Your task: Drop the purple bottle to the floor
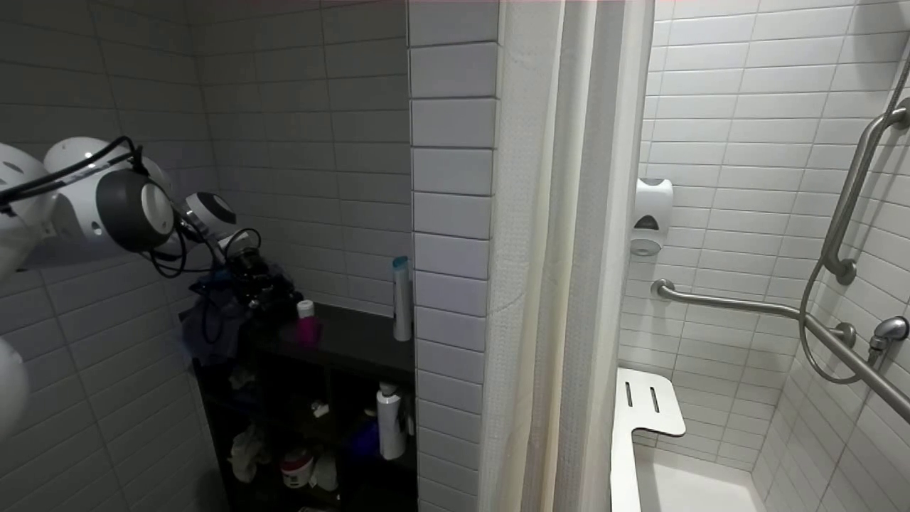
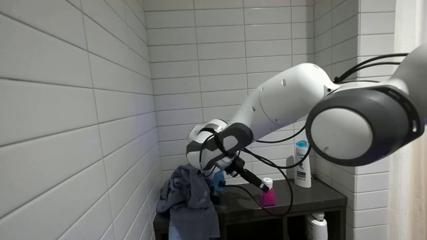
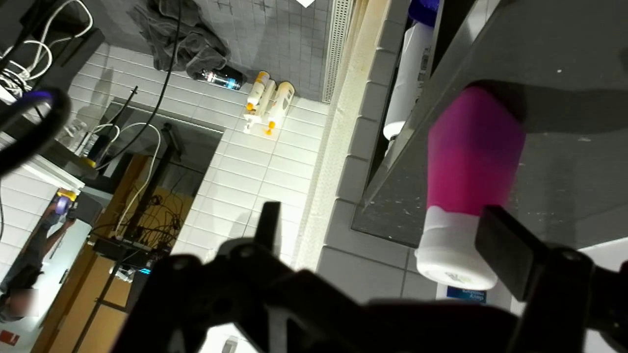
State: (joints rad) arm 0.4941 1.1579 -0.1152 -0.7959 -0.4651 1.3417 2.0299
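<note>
Judged pre-grasp, w/ fingers (image 3: 508,252) spread beside purple btl. (image 3: 465,176) (poss. touching); next, grip, carry off desk (image 3: 588,181), drop.

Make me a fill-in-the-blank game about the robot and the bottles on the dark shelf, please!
1. The purple-pink bottle stands on ____ of the dark shelf.
2. Its cap is the color ____.
3. The tall white bottle, also up there, wears a lid colored ____.
4. The robot's jaws are not shut: in the wrist view they are wide ____.

Missing words: top, white, blue, open.
</note>
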